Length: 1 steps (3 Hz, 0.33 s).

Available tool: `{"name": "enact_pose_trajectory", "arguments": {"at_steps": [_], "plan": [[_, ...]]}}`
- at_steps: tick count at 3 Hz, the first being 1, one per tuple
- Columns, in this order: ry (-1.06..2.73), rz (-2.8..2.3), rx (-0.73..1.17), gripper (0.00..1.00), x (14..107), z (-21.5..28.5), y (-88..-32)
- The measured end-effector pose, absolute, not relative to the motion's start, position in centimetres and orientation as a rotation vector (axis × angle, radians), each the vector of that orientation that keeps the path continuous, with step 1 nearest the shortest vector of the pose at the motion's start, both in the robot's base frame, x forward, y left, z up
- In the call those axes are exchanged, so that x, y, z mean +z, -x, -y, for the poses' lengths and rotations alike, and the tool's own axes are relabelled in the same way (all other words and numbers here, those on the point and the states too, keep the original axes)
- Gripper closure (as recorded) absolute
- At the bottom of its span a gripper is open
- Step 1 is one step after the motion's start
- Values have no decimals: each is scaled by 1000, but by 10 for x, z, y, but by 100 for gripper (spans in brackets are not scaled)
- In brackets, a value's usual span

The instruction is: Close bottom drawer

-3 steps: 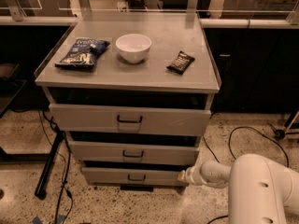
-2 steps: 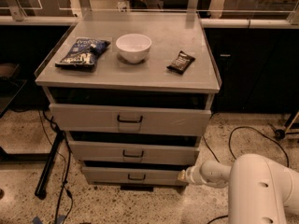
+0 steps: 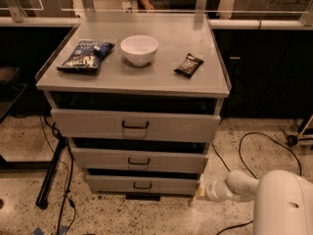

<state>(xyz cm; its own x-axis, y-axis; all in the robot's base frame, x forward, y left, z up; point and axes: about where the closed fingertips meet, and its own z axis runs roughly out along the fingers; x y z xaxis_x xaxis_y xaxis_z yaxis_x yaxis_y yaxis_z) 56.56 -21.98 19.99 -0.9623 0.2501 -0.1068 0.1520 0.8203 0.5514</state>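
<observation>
The bottom drawer (image 3: 112, 183) is the lowest of three in the grey cabinet (image 3: 215, 84). Its narrow grey front carries a small black bar handle (image 3: 142, 185). A dark gap shows above the front, so it stands slightly pulled out. My gripper (image 3: 200, 193) sits at the right end of that drawer front, close to the floor, at the tip of my white arm (image 3: 234, 186), which reaches in from the lower right. Whether it touches the front cannot be told.
The middle drawer (image 3: 98, 158) and top drawer (image 3: 88, 123) also stand slightly out. On the cabinet top lie a blue chip bag (image 3: 86, 55), a white bowl (image 3: 139, 49) and a dark snack bar (image 3: 189, 65). Cables (image 3: 244, 146) run over the speckled floor; a black stand leg (image 3: 49, 173) is at the left.
</observation>
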Motion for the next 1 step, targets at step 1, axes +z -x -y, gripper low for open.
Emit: {"name": "enact_pose_trajectory", "arguments": {"at_steps": [1], "plan": [[-290, -2887, 913, 82, 201, 210, -544]]}}
